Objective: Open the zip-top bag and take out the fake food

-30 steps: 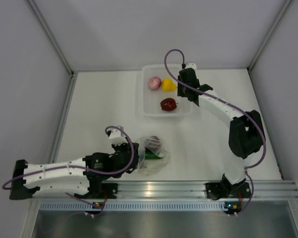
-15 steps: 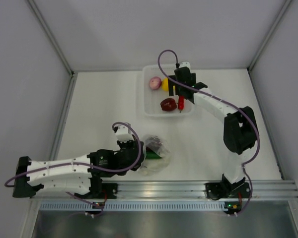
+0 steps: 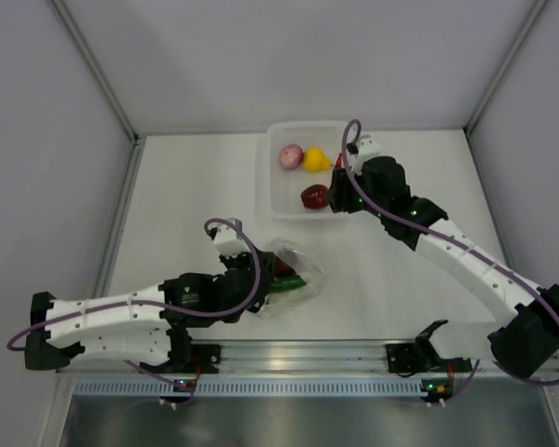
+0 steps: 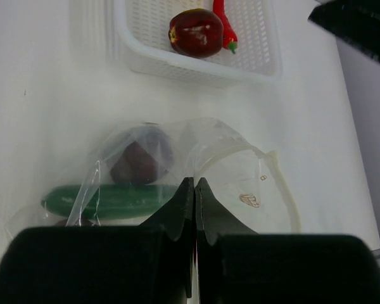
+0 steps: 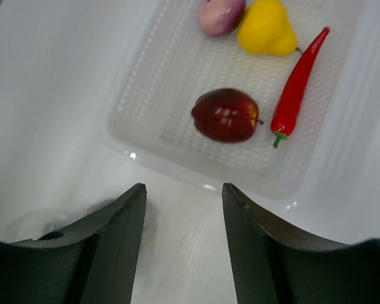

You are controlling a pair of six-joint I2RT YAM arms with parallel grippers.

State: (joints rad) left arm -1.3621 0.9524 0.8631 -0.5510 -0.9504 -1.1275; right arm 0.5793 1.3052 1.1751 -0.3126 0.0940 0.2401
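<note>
The zip-top bag [image 3: 296, 276] lies near the front of the table with a green cucumber [image 4: 107, 201] and a dark purple piece [image 4: 136, 161] inside. My left gripper [image 4: 194, 181] is shut on the bag's plastic near its mouth; in the top view it [image 3: 264, 279] sits at the bag's left edge. My right gripper [image 5: 183, 187] is open and empty, over the basket's front right corner; the top view shows it [image 3: 339, 202] there too. In the white mesh basket [image 5: 196, 180] lie the dark red apple [image 5: 226, 115], red chili [image 5: 297, 82], yellow pear [image 5: 266, 28] and pinkish onion [image 5: 220, 14].
The basket [image 3: 270, 209] stands at the back middle of the table. White walls close in the left, back and right sides. A metal rail [image 3: 354, 354] runs along the front edge by the arm bases.
The right gripper let go of the red chili, which now lies in the basket, and drew back toward the near rim. The left gripper shifted slightly right with the bag.
</note>
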